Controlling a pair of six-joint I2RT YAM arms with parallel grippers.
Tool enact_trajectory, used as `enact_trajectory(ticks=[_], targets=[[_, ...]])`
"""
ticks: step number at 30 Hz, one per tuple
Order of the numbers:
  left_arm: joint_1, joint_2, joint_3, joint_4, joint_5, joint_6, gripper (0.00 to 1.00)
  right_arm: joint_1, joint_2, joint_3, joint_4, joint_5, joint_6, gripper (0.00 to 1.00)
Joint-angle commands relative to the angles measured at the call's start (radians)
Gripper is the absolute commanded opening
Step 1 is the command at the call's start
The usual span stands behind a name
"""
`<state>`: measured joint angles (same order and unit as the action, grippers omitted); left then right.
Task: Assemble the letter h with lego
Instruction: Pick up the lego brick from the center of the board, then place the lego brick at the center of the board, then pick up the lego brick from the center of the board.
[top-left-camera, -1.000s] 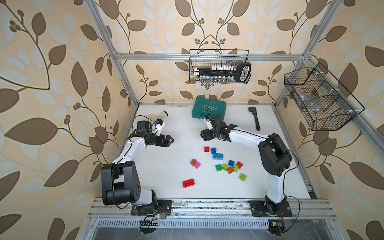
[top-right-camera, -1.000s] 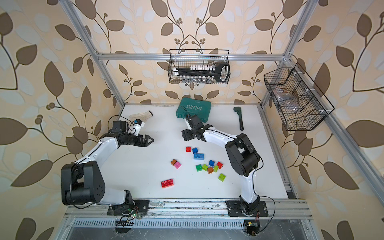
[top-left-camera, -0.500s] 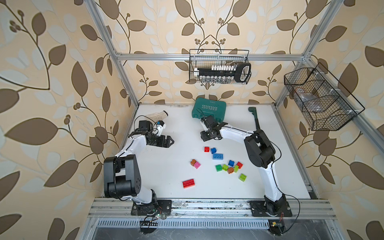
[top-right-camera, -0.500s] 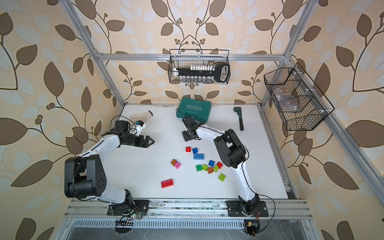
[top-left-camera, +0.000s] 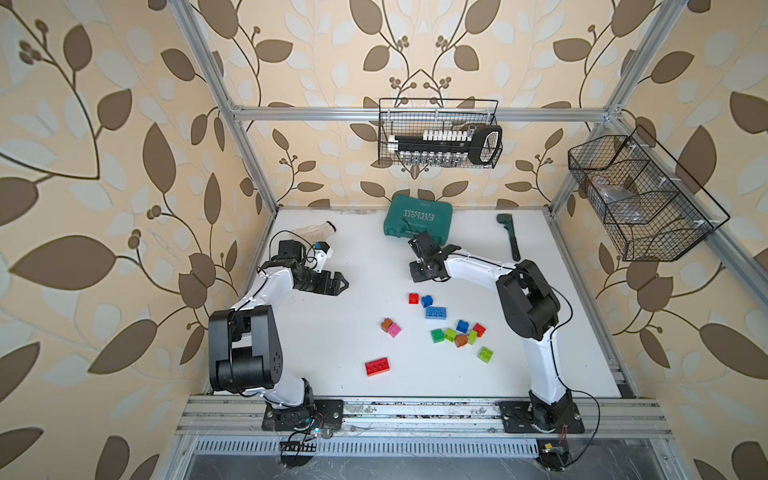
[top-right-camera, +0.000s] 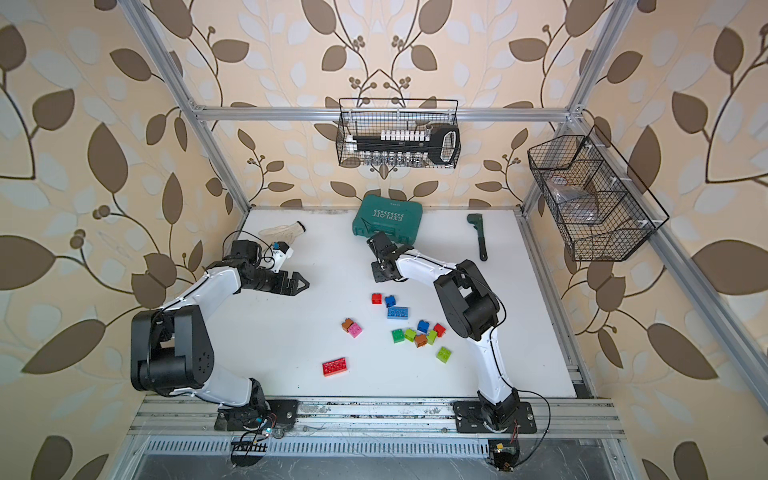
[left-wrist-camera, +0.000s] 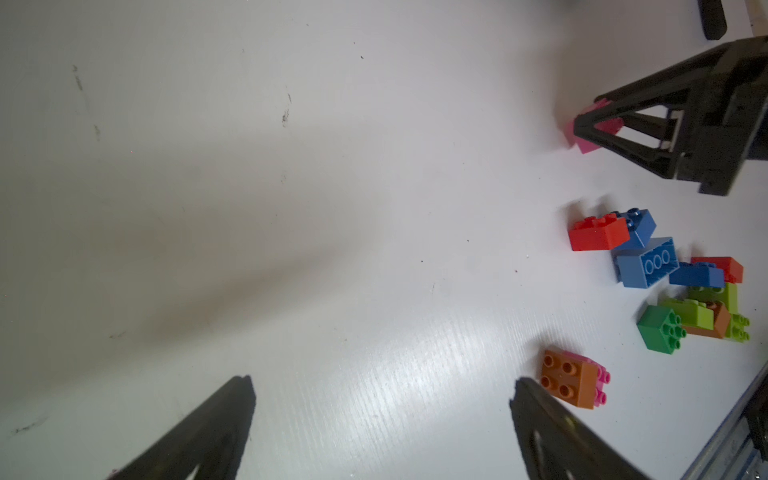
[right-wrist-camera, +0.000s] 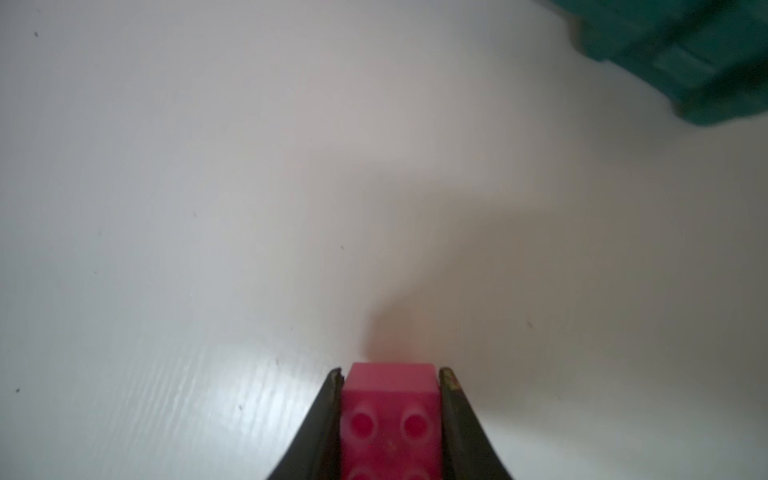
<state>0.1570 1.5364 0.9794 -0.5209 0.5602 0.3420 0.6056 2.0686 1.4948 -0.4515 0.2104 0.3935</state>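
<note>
Right wrist, right pincer (right-wrist-camera: 391, 370) gripping pink brick (right-wrist-camera: 390, 419), left pincer (left-wrist-camera: 382, 383) wide, wire basket (top-left-camera: 438, 100) holding socket rack (top-left-camera: 436, 144)

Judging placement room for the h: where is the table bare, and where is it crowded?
Bare: the wide stretch between the left gripper, the orange-pink pair and the long red brick; also the near strip between that brick and the rail. Crowded: the brick cluster beside the right arm. The right gripper holds a pink brick.

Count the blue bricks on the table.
3. A square blue brick beside a red brick; the long blue brick next to them; another blue square in the mixed cluster. None appears hidden.
</note>
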Motion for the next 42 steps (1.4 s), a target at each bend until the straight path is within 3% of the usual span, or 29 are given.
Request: enact_trajectory(ticks=[1, 5, 11, 16, 20, 24, 28, 33, 42], targets=[[0.002, 0.008, 0.046, -0.029, 0.044, 0.028, 0.99, -0.013, -0.113, -0.110, -0.002, 0.074, 0.144, 0.31], [0.003, 0.010, 0.045, -0.033, 0.046, 0.035, 0.99, -0.039, -0.169, -0.238, 0.058, 0.078, 0.187, 0.32], [0.002, 0.007, 0.045, -0.038, 0.040, 0.044, 0.99, -0.057, -0.142, -0.281, 0.082, 0.055, 0.203, 0.33], [0.002, 0.001, 0.049, -0.050, 0.047, 0.051, 0.99, -0.055, -0.191, -0.273, 0.064, 0.040, 0.165, 0.52], [0.002, 0.007, 0.053, -0.054, 0.055, 0.051, 0.99, -0.036, -0.279, -0.271, 0.027, 0.038, 0.082, 0.55], [0.004, 0.012, 0.050, -0.048, 0.053, 0.045, 0.99, 0.063, -0.335, -0.264, -0.014, -0.031, -0.100, 0.55], [0.007, 0.028, 0.062, -0.061, 0.051, 0.046, 0.99, 0.212, -0.340, -0.260, -0.033, -0.096, -0.189, 0.55], [0.017, 0.033, 0.062, -0.050, 0.017, 0.040, 0.99, 0.327, -0.302, -0.280, 0.009, -0.232, -0.224, 0.55], [0.021, 0.036, 0.068, -0.065, 0.017, 0.034, 0.99, 0.362, -0.186, -0.277, 0.061, -0.249, -0.208, 0.60]])
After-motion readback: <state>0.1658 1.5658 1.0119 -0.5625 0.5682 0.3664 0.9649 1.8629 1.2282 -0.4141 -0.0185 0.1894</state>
